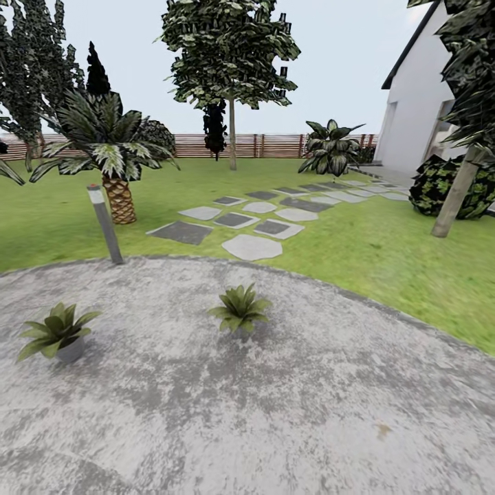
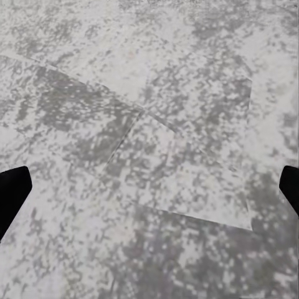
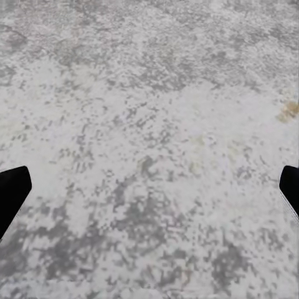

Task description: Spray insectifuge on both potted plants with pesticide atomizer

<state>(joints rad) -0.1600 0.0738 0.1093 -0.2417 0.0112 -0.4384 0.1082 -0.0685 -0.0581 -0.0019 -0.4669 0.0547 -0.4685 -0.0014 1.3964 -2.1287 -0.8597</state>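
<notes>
Your head view takes in the garden: two potted plants on the round paved area, one at its left, the other near its middle, well apart. A lamp post stands at the paving's far edge, with stepping stones on the lawn beyond. Your wrist views look down on mottled paving, where the left pincer and right pincer each have dark fingertips spread apart, holding nothing.

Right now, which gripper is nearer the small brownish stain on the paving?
Right, probably. The right gripper has the brownish stain close ahead on the paving; the left gripper faces seamed paving.
</notes>
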